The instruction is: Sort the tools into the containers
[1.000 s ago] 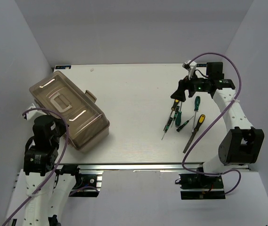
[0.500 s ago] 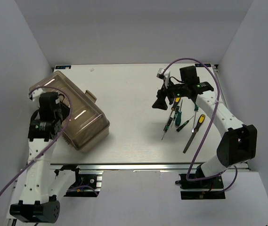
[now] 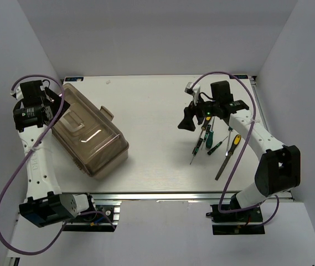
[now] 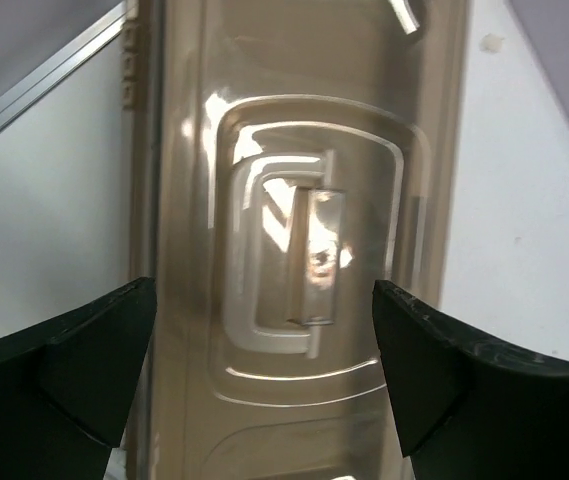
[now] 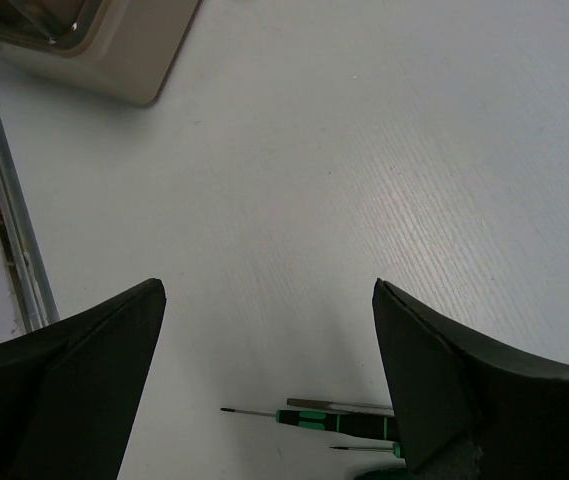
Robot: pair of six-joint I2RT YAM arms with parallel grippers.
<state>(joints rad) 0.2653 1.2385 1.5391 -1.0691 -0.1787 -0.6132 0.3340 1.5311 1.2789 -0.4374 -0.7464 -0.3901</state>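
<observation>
The toolbox lid (image 3: 91,136) is a smoky, translucent brown with pale glints; its base (image 5: 124,50) is beige. The counter (image 3: 151,111) is white with a faint grain. The file (image 3: 235,141) has a yellow-and-black handle. The screwdrivers (image 3: 231,122) have green-and-black handles and silvery shafts. The cables (image 3: 219,72) are purple. The arms (image 3: 257,133) are white with black joints. The left end effector (image 4: 262,288) and right end effector (image 5: 267,285) are black.
</observation>
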